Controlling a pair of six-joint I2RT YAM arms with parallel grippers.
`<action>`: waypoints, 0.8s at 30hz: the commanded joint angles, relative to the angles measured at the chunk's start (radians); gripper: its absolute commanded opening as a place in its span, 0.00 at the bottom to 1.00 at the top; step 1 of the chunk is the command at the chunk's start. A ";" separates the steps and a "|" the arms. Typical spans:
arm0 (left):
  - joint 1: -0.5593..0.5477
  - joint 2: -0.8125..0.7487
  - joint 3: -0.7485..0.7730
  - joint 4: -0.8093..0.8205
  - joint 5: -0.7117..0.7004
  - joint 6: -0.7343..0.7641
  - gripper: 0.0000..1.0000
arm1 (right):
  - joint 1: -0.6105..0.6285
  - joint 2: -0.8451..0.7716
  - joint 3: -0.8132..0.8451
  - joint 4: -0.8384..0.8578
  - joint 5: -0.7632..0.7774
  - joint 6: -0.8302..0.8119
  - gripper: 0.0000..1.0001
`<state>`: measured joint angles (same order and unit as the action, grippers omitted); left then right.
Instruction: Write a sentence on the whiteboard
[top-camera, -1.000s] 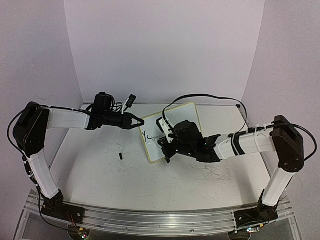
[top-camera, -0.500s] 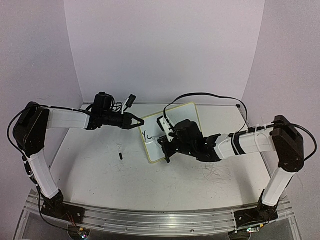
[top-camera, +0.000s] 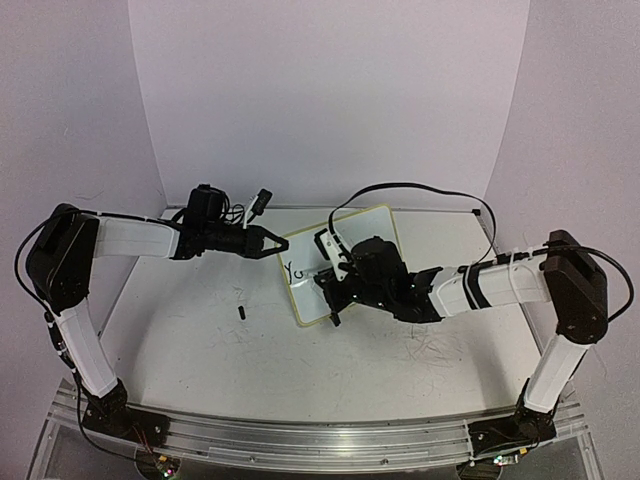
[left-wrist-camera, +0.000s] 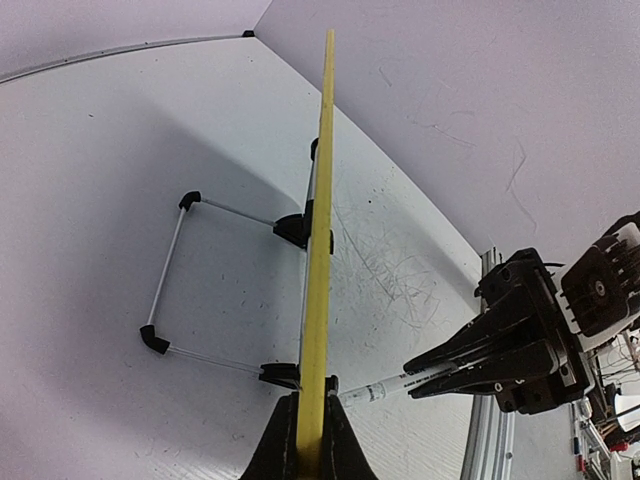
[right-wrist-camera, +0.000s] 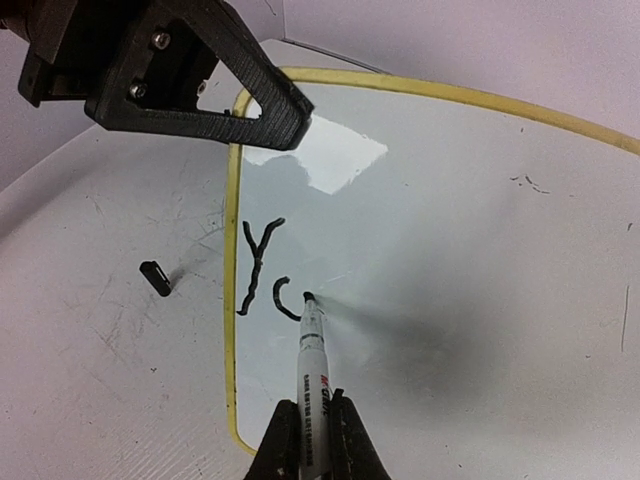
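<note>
The whiteboard (top-camera: 372, 228) stands tilted at the table's middle; the left wrist view shows its yellow rim (left-wrist-camera: 321, 200) edge-on. My left gripper (top-camera: 281, 243) is shut on the board's left rim (left-wrist-camera: 310, 445). My right gripper (top-camera: 335, 292) is shut on a white marker (right-wrist-camera: 313, 372), whose tip touches the board face (right-wrist-camera: 460, 200). The sentence (right-wrist-camera: 262, 268) stands as a black "Y" and a partly drawn curved letter near the board's left edge. It also shows in the top view (top-camera: 293, 270). The marker also shows in the left wrist view (left-wrist-camera: 398, 386).
A small black marker cap (top-camera: 241, 312) lies on the table left of the board, also in the right wrist view (right-wrist-camera: 155, 278). A wire stand (left-wrist-camera: 172, 282) props the board from behind. A black cable (top-camera: 420, 191) arcs over the back. Grey scribbles (top-camera: 440, 350) mark the table.
The marker tip has moved along the board and the curve of the second letter has grown. The left gripper and the board have not moved.
</note>
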<state>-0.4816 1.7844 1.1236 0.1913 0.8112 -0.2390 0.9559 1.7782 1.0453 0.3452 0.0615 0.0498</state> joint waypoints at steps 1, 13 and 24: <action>0.006 -0.017 -0.014 -0.041 -0.012 0.006 0.00 | -0.013 0.026 0.050 0.044 0.009 0.009 0.00; 0.007 -0.026 -0.020 -0.041 -0.015 0.012 0.00 | -0.010 0.034 0.044 0.029 -0.038 0.004 0.00; 0.008 -0.026 -0.025 -0.041 -0.024 0.020 0.00 | -0.036 -0.078 -0.056 0.098 -0.039 0.016 0.00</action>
<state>-0.4816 1.7844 1.1233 0.1913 0.8112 -0.2352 0.9507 1.7674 1.0192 0.3762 0.0223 0.0498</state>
